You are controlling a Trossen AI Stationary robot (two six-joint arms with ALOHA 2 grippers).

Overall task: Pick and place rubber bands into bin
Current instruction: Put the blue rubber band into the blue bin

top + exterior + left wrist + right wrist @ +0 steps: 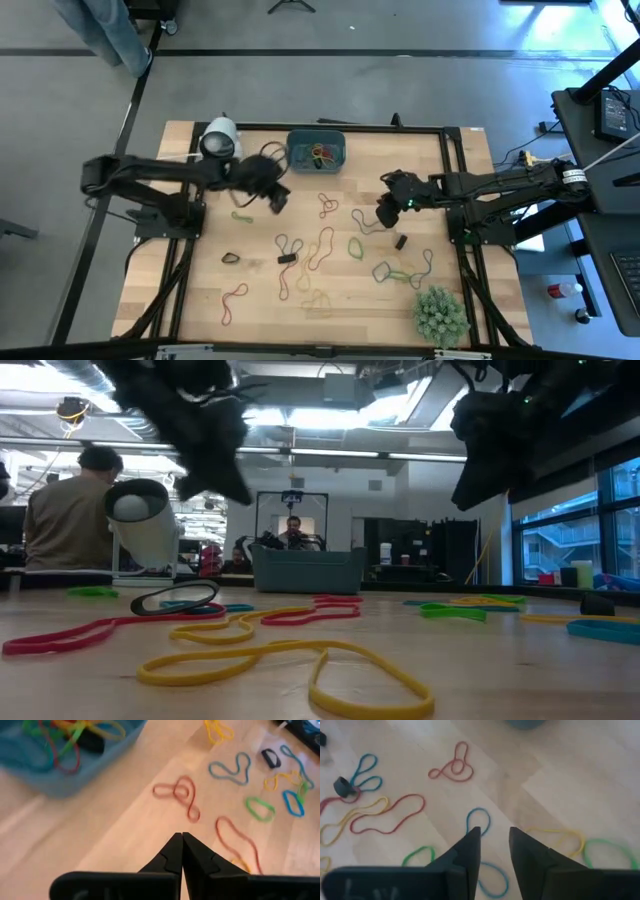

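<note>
Bin [316,150]: far edge of table, several bands inside. Rubber bands [322,245]: most lie loose mid-table. Left gripper [277,196]: raised near the bin, fingers pressed together, empty. Right gripper [494,845]: slightly parted over a blue band [478,819]. Risk: overlapping loops may snag, dragging neighbours along.

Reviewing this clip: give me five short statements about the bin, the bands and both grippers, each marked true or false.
1. The small teal-blue plastic bin already holds several rubber bands. True.
2. The left gripper is wide open. False: its fingers are shut together, holding nothing.
3. The right gripper is open above loose bands. True.
4. The bushy green spiky plant sits inside the bin. False: it stands at the table's near right corner.
5. Every band is binned. False: many lie on the wooden table.
</note>
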